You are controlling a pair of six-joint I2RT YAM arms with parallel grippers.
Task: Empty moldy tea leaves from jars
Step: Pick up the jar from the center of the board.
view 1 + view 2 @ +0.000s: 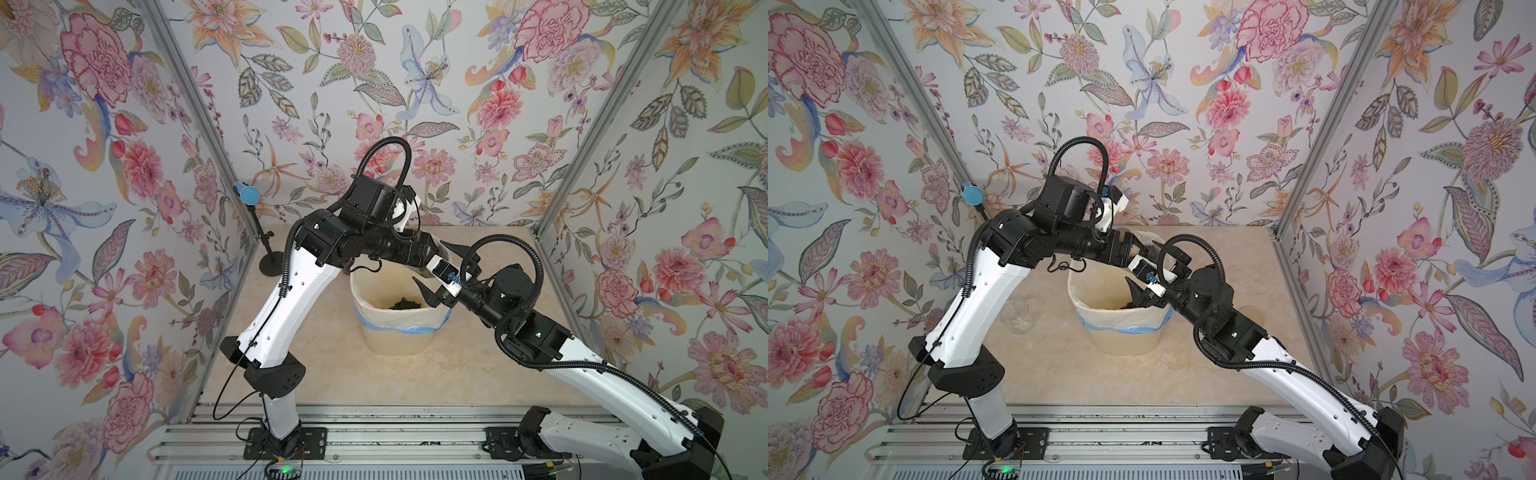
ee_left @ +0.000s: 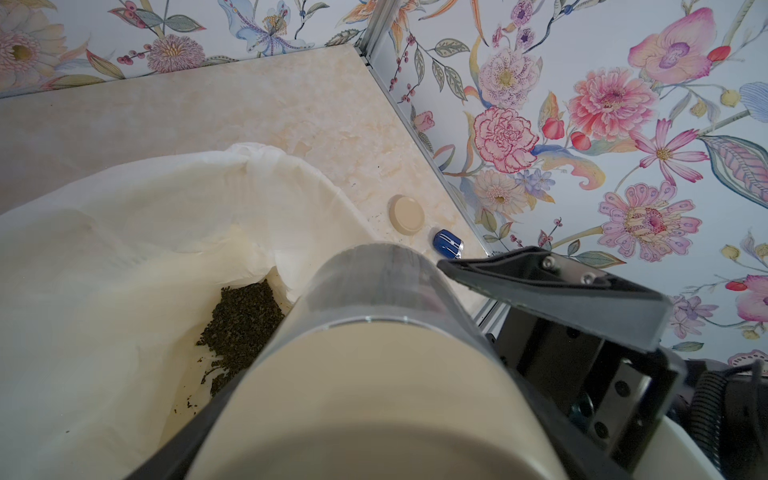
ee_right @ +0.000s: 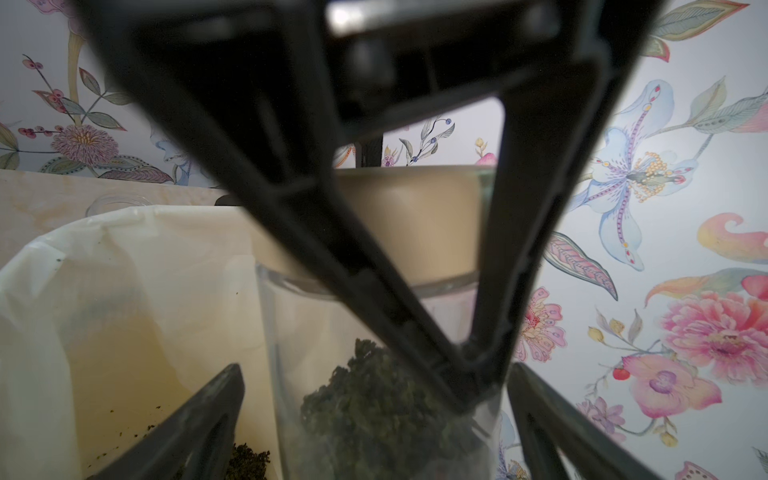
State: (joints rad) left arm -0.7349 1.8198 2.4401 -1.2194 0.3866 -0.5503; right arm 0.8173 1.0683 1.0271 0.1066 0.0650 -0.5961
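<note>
And the left end effector [image 2: 357,307] clamps the lidded jar [image 3: 299,332] over the bin [image 1: 390,340], just right of centre in a top view, with the right end effector [image 3: 376,365] gaping empty around it: the jar looks slick, breakable and light, so take the lid [image 3: 415,216] by its rim.

The right gripper [image 1: 428,261] gapes over the bin [image 1: 390,336] holding tea leaves [image 1: 405,304].

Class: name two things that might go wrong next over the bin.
The jar in the left gripper has its lid on; pulled off here, the lid may drop into the bin among the tea leaves. The open right gripper sits close to the left one, so they may collide.
</note>
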